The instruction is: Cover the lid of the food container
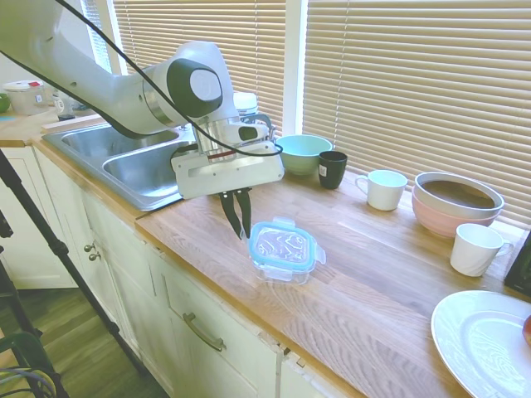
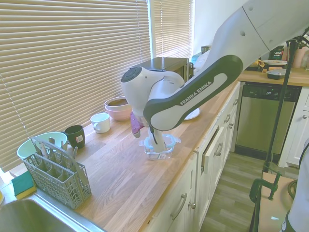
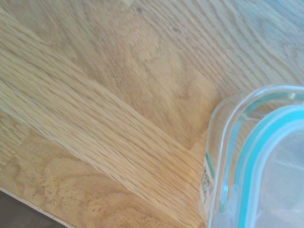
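Wooden tabletop (image 1: 373, 274) runs along the window blinds (image 1: 415, 83), steel sink (image 1: 141, 162) at one end. White arm (image 2: 203, 87) reaches in over the tabletop, near its front edge.

Back row by the blinds: pink bowl (image 1: 455, 211) with a grey bowl (image 1: 458, 192) nested in it, teal bowl (image 1: 304, 152), dark cup (image 1: 333, 168), two white mugs (image 1: 383, 189) (image 1: 475, 248). White plate (image 1: 485, 344) at the far end, partly cut off by the frame. Grey cutlery basket (image 2: 55, 174) stands next to the sink.

Food container (image 1: 284, 267) sits on the tabletop close to the front edge, well apart from the bowls. Lid (image 1: 283, 245) is right over it, teal seal visible all round; the tabs aren't snapped down. Wrist view shows one lid corner (image 3: 266, 156) over the glass rim, with wood grain beside it.

Pincer (image 1: 237, 217) points down just beside the container on the sink side, tips near lid height, fingers (image 1: 230, 212) close together. Contact with the lid isn't discernible.
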Controlling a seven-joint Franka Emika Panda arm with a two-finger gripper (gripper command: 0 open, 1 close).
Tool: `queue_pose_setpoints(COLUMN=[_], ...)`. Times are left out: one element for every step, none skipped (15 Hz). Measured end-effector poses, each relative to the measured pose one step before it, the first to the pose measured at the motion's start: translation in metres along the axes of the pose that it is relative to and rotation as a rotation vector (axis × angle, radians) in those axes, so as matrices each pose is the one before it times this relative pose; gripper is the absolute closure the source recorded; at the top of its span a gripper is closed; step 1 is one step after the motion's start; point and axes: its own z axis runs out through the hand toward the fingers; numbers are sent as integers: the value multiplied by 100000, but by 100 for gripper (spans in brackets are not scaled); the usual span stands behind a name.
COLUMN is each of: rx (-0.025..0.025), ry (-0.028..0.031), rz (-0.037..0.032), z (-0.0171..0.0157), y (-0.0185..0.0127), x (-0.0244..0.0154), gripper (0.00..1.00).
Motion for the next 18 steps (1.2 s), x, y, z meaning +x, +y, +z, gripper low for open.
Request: queue_pose_setpoints(rx=[-445,-183,-148,-118,-68,0,3,16,16,74,40,-47,0,77,39,-55,-47,-133], ry=[-327,-654,-684,-250,-43,60,16,37,48,150,379,328,112,64,28,-1,-13,28], rz=[-554,-382,-359,-171,-55,66,76,27,15,48,-147,-112,-28,99,140,116,53,-33], z=[335,482,444,171,78,-21,-7,-7,-15,-17,-12,-11,18,56,63,41,30,28], y=[-148,-231,-211,-84,-49,8,1,0,3,18,38,37,53,72,78,86,37,20], x=[49,67,48,68,71,20,6,6,12,28,48,43,27,44,70,92,74,62], gripper=[100,100,100,100,100,100,100,100,100,100,100,100,100,100,100,100,0,0])
